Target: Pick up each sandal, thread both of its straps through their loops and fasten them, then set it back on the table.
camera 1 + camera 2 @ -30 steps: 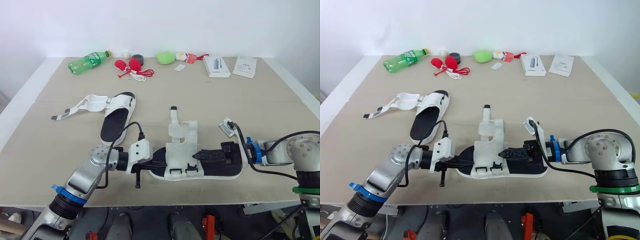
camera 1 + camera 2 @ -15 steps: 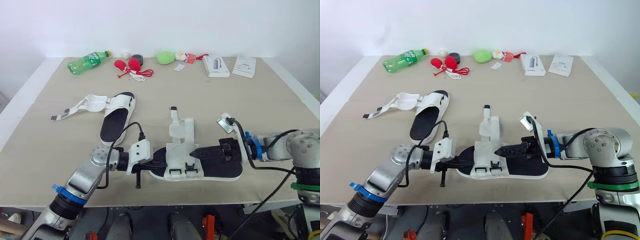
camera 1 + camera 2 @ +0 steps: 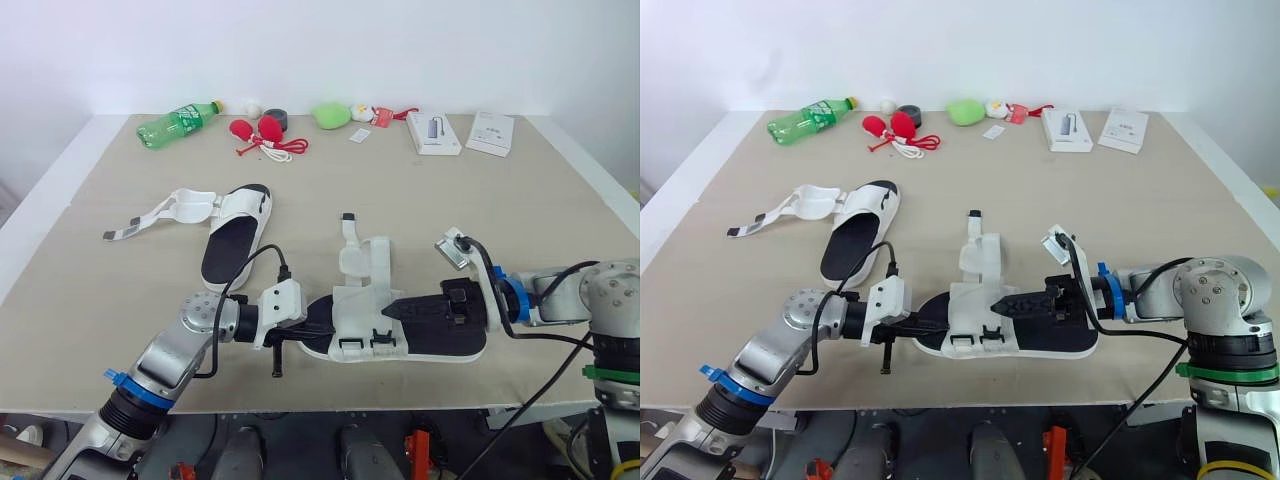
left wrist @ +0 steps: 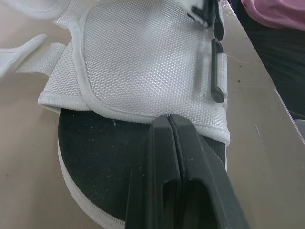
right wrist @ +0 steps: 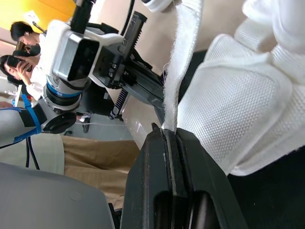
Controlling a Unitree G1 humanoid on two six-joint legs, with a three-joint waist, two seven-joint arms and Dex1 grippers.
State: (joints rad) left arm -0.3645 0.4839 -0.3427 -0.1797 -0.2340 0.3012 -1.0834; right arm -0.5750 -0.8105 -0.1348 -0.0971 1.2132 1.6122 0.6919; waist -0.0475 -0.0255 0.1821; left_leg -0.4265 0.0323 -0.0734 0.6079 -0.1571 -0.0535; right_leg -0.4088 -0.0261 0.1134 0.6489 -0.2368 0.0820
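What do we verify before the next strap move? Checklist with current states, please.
1. Right pincer grips the strap: ok, shut on it.
2. Left pincer steadies the sandal: cannot tell. It is shut, tips over the insole at the toe end; clamping is unclear.
3. Straps fastened: not ok. One flap lies open, the other is held near the loops.
4. Sandal seated: ok, lying flat on the table.
5. Other sandal out of the way: ok, lying apart, also unfastened.
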